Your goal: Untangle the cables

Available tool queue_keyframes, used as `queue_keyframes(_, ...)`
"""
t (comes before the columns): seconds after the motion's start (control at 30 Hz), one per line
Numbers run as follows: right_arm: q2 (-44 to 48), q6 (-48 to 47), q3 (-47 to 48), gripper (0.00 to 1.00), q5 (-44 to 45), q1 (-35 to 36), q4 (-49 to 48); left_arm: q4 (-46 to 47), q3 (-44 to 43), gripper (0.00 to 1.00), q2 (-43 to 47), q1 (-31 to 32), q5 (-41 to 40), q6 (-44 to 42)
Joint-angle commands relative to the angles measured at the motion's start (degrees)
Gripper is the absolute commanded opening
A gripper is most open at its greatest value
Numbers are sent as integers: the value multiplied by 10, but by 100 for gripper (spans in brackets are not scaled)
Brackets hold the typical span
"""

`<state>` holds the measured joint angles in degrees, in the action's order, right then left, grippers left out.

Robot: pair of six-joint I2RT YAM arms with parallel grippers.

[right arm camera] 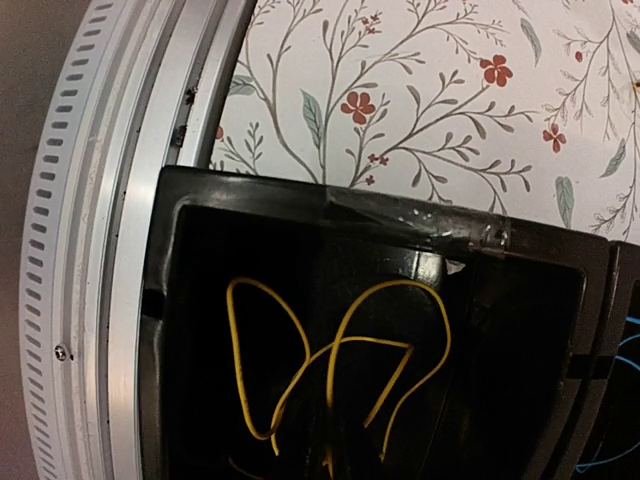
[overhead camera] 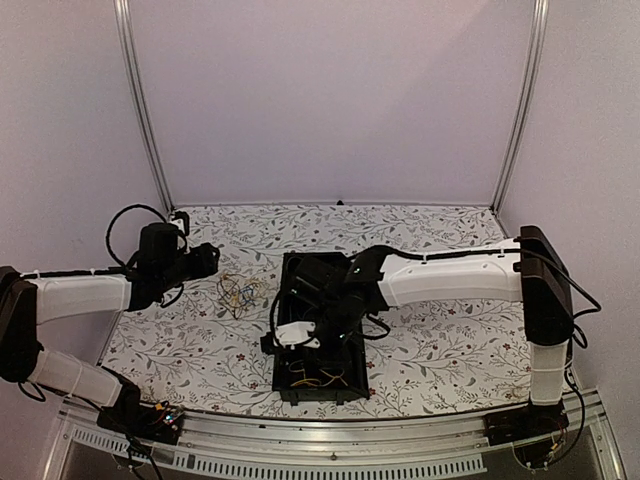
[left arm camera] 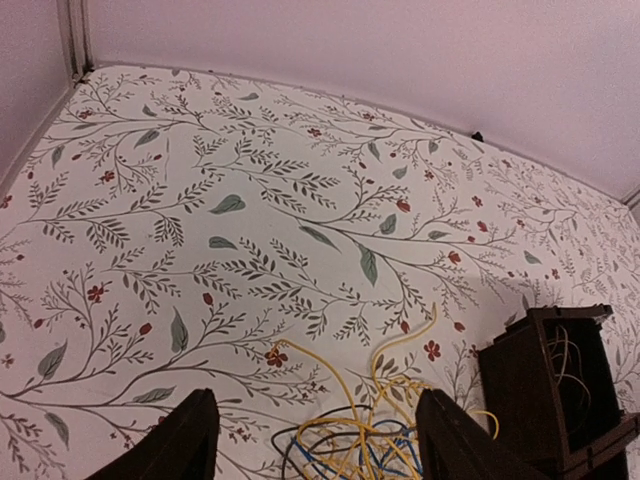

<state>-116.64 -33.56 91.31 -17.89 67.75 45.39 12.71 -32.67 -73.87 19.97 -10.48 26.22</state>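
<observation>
Likely a lab — aluminium-framed robot table (overhead camera: 440,350)

Black tray (overhead camera: 320,396) on floral tablecloth (overhead camera: 430,350)

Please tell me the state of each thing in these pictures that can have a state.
Tray: upright, top open.
Cable bunch: tangled, not held.
Yellow cable: looped, inside the tray.
Left gripper: jaws open, above the bunch.
Right gripper: over the tray, jaws nearly closed.
</observation>
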Motion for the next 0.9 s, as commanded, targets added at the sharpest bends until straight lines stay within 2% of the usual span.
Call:
queue_keyframes(0.0,18,11,7,17,11,-16,-19,-13,-5,70,-4,-7,32,5)
queue_keyframes(0.13,81,-7,-3,29,-15,-27,-21,-71,-9,64,-2,-6,63,30)
queue_keyframes(0.27,116,-4,-5,30,-25,-65,-21,-153,-19,58,-1,-7,82,66)
queue_keyframes(0.37,128,0,-3,30,-40,-103,-22,-168,-18,55,-5,-6,111,89)
queue_keyframes(0.53,142,3,-4,31,-46,-137,-30,-188,-52,61,-44,-6,146,119)
queue_keyframes(0.6,146,3,-6,31,-49,-141,-32,-191,-71,59,-62,-7,160,123)
queue_keyframes(0.7,153,3,-14,31,-51,-144,-37,-193,-87,50,-87,-7,175,128)
queue_keyframes(0.87,161,3,-21,31,-48,-145,-44,-229,-118,22,-101,-7,180,127)
